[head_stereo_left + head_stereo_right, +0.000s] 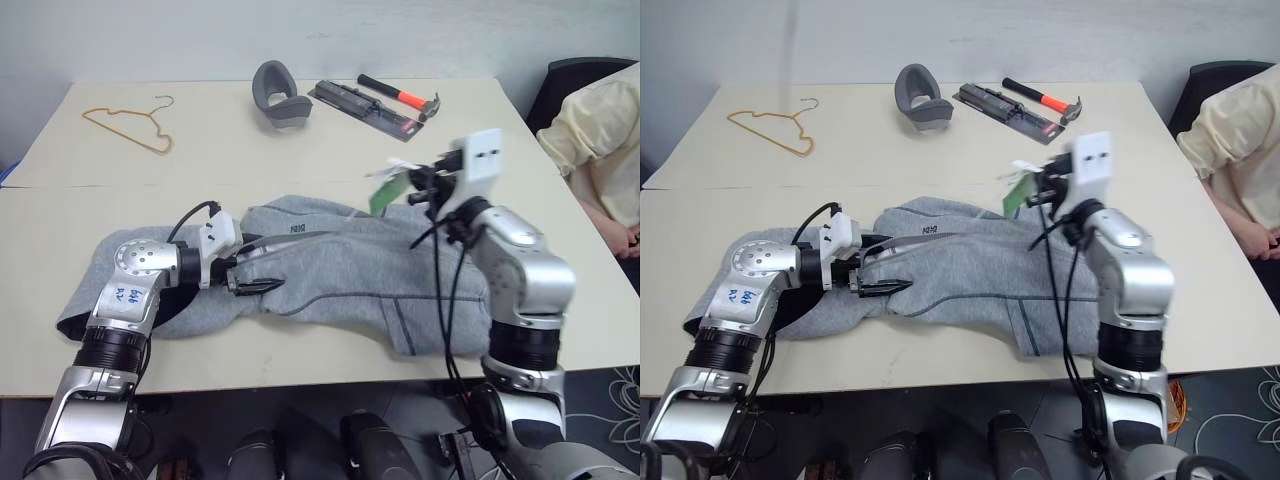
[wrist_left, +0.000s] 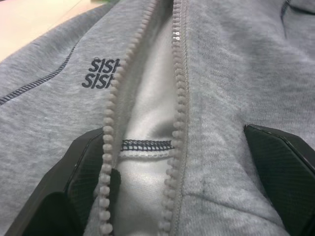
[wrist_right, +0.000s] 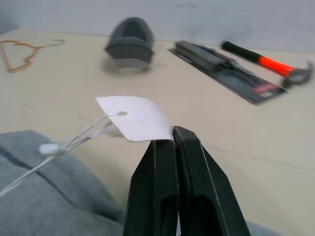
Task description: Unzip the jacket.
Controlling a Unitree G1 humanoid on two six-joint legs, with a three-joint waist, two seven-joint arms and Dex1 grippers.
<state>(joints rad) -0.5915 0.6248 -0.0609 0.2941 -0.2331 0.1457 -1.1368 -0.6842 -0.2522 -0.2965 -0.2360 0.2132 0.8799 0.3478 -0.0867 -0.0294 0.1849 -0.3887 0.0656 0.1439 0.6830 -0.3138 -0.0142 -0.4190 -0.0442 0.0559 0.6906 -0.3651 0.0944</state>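
Observation:
The light grey jacket lies flat across the near part of the table. Its front zipper stands parted at the top, showing white lining beside the small dark chest logo. My left gripper rests on the jacket near the collar, open, with one finger on each side of the parted zipper. My right gripper is raised above the jacket's right side. It is shut on a white paper tag, whose string runs down to the jacket.
An orange wire hanger lies at the far left. A grey curved cushion, a flat black tool pack and a hammer sit at the far middle. A person's pale yellow sleeve is at the right.

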